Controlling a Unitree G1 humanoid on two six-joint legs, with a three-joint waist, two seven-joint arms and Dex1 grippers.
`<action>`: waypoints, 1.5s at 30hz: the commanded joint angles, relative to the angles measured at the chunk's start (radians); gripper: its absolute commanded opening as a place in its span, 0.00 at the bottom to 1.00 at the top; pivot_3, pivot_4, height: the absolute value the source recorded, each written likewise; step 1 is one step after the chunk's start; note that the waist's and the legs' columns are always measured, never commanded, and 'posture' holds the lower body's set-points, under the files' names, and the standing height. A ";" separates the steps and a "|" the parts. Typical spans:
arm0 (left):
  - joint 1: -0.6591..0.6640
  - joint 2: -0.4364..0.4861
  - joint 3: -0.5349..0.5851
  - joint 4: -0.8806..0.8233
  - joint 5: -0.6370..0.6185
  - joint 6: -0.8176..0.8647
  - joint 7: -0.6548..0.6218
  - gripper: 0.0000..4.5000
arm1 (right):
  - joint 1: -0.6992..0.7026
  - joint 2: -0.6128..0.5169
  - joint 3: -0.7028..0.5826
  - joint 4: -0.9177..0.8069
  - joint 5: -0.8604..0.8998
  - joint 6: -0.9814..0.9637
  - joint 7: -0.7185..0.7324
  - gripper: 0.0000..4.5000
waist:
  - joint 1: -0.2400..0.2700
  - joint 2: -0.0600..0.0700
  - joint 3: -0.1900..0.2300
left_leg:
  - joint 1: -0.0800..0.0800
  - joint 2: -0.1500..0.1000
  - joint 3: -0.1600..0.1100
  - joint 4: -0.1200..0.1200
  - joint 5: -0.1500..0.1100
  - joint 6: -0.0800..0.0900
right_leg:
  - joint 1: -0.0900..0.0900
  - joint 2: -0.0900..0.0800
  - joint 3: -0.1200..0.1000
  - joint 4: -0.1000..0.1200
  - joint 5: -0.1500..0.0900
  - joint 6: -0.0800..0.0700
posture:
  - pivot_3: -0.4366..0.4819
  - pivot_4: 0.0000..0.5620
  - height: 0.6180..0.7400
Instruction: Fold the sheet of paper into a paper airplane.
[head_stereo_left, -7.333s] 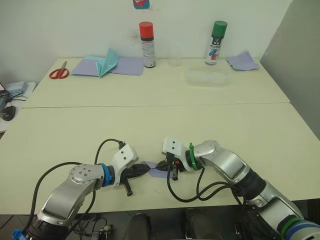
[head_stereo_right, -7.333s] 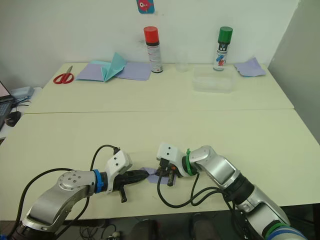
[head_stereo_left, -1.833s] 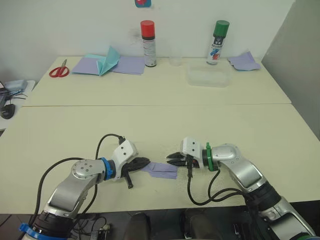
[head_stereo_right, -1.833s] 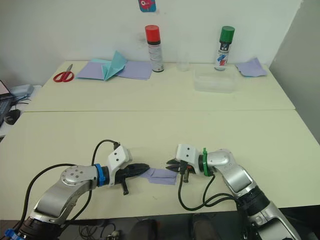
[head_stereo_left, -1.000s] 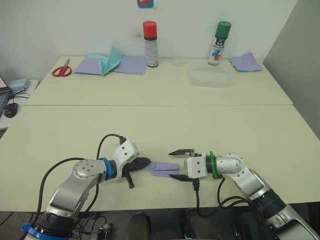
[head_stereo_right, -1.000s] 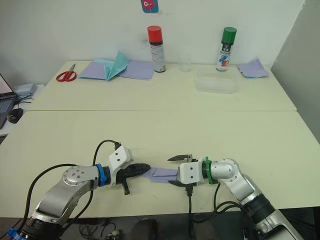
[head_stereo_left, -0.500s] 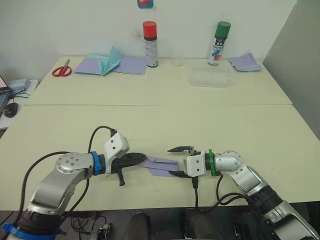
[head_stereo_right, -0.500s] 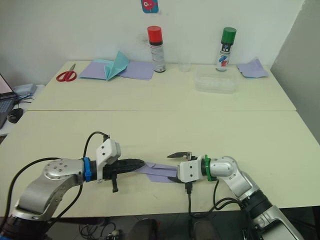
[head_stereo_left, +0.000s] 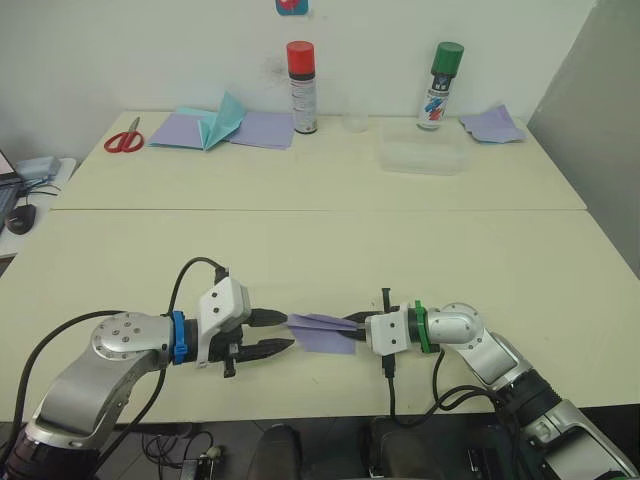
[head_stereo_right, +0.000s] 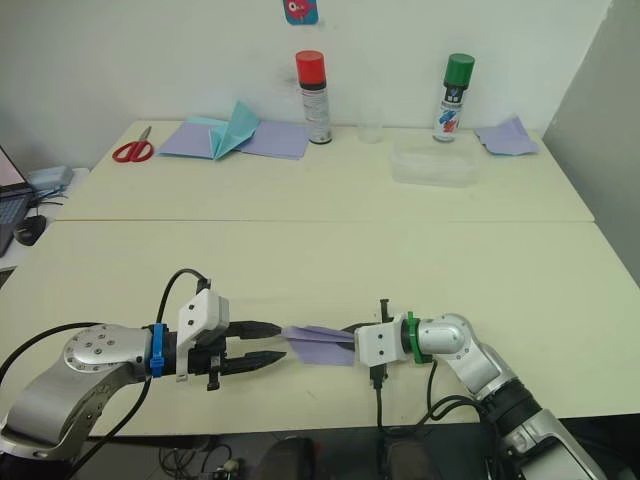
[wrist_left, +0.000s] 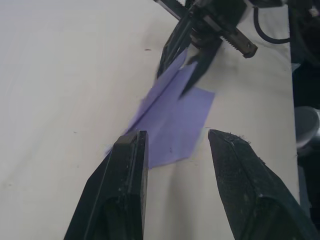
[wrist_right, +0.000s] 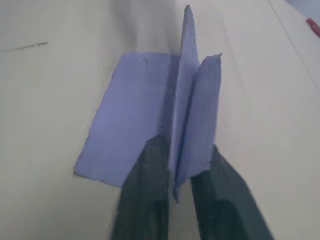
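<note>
One lavender paper airplane (head_stereo_left: 322, 332), on the near table (head_stereo_left: 300, 260) between both grippers. Featherweight, limp, easily crumpled or torn; judged best taken by the raised centre keel, not the loose wings. Right gripper (head_stereo_left: 358, 326) closing on that keel at the tail. Left gripper (head_stereo_left: 275, 333) part open, holding nothing, just short of the nose.

Left gripper (head_stereo_left: 281, 334) low and level, jaws parted; right gripper (head_stereo_left: 356, 330) facing it, jaws closing on paper airplane (head_stereo_left: 322, 331)
</note>
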 joint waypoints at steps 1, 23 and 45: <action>0.017 0.015 0.045 -0.043 -0.005 -0.024 0.004 0.49 | -0.005 0.006 -0.018 -0.017 0.018 -0.012 -0.006 0.00 | 0.000 0.000 0.000 | 0.000 0.000 0.000 0.000 0.000 0.000 | 0.000 0.000 0.000 0.000 0.000 0.000 | 0.48 0.27 1.00; 0.073 -0.083 0.119 -0.119 -0.008 -0.017 0.165 0.49 | 0.136 0.209 -0.263 -0.350 0.357 1.014 -0.355 0.00 | 0.000 0.000 0.000 | 0.000 0.000 -0.001 0.000 0.000 0.000 | 0.000 -0.001 0.000 0.000 0.000 0.000 | 0.48 0.27 1.00; -0.018 -0.101 0.047 -0.080 0.008 -0.006 0.181 0.49 | 0.050 0.112 -0.179 -0.398 0.274 0.705 -0.249 0.52 | 0.000 0.000 0.000 | -0.001 0.000 0.000 -0.001 0.000 0.000 | -0.001 0.001 -0.001 0.000 0.000 0.000 | 0.48 0.27 1.00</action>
